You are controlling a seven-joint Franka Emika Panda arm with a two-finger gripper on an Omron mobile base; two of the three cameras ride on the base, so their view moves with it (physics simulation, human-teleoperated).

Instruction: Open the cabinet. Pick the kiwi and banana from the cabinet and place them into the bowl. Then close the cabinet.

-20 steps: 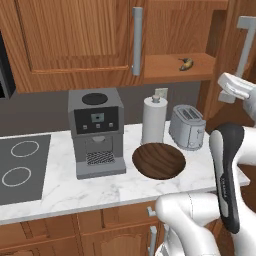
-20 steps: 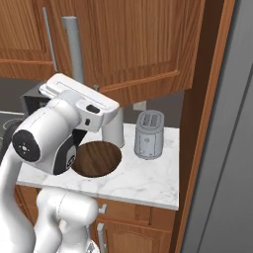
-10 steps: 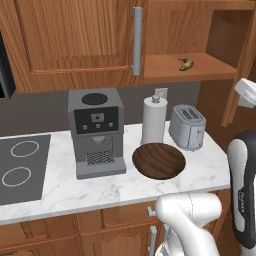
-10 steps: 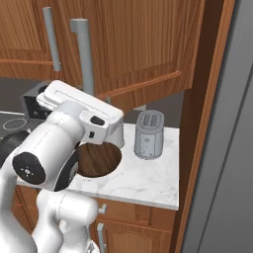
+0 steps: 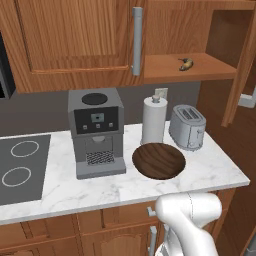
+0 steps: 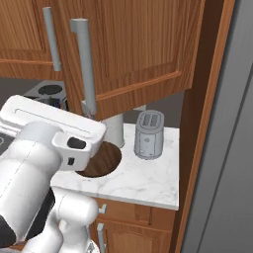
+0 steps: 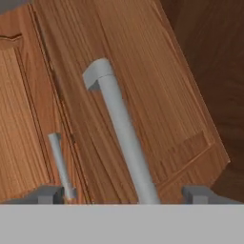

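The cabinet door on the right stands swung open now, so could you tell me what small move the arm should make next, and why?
Probably draw the tool back off the door handle. Its fingertips stand wide on either side of the bar without gripping it, and the cabinet shelf is already exposed with the banana lying on it. Backing away would free the arm to reach for the fruit.

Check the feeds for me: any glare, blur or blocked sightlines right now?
Left base view: even light, no glare, banana small but sharp. Right base view: the arm hides the left part of the bowl. Hand view: soft, close on the door handle.
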